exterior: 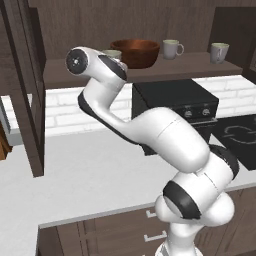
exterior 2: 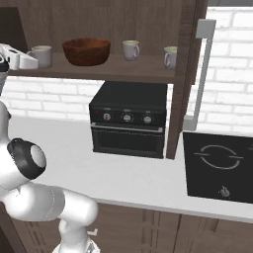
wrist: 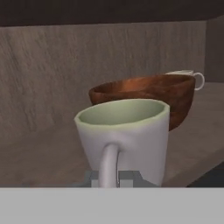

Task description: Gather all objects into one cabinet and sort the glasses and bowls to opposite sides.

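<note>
On the cabinet shelf (exterior 2: pixel 123 73), the gripper (exterior 2: pixel 20 60) meets a mug (exterior 2: pixel 41 55) just beside the wooden bowl (exterior 2: pixel 86 51); its grip cannot be told. Two mugs (exterior 2: pixel 130 50) stand right; black oven (exterior 2: pixel 129 118) on the white counter (exterior 2: pixel 74 163) below

White Franka Panda arm (exterior: pixel 165 135) rising from the base, elbow bent, forearm reaching up and forward toward the upper left of the left base view. Dark joint bands at shoulder and elbow. Wrist (exterior: pixel 95 62) level, round end cap facing the camera. Gripper (exterior 2: pixel 20 60) held horizontally at shelf height in the right base view; jaw spacing not discernible.
</note>
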{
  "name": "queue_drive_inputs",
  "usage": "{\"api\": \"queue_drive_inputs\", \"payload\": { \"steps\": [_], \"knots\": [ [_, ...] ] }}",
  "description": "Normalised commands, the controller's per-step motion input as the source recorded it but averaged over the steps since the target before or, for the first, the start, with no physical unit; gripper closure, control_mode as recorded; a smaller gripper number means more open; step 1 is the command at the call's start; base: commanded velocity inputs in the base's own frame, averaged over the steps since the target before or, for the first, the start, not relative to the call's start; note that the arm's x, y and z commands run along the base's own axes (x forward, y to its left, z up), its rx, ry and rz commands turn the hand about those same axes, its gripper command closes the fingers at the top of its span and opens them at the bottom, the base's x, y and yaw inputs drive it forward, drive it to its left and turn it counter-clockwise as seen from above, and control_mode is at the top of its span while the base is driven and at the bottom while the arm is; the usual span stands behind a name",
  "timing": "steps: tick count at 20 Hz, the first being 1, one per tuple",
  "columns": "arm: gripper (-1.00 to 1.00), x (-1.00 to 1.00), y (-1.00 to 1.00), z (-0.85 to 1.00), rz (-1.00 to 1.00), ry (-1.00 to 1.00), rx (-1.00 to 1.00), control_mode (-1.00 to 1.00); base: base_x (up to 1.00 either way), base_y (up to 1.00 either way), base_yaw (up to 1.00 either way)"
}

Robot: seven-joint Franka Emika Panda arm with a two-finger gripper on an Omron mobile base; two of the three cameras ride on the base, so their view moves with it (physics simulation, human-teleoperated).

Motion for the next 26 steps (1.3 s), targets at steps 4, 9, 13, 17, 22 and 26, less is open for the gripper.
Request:
{"api": "queue_drive_inputs", "payload": {
  "steps": [4,9,13,17,22,26],
  "knots": [
    [1.00,-0.49,-0.81,0.00,0.00,0.00,0.00,-1.00,0.00,0.00,0.00],
    [1.00,-0.51,-0.77,0.03,0.00,0.00,0.00,-1.00,0.00,0.00,0.00],
    [1.00,-0.17,-0.70,0.01,0.00,0.00,0.00,-1.00,0.00,0.00,0.00],
    [1.00,0.00,-0.75,0.00,-0.01,0.01,0.00,-1.00,0.00,0.00,0.00],
    [1.00,0.01,-0.71,0.00,-0.02,0.02,0.00,-1.00,0.00,0.00,0.00],
    [1.00,0.11,-0.71,0.00,0.00,0.01,0.00,-1.00,0.00,0.00,0.00]
  ]
}}
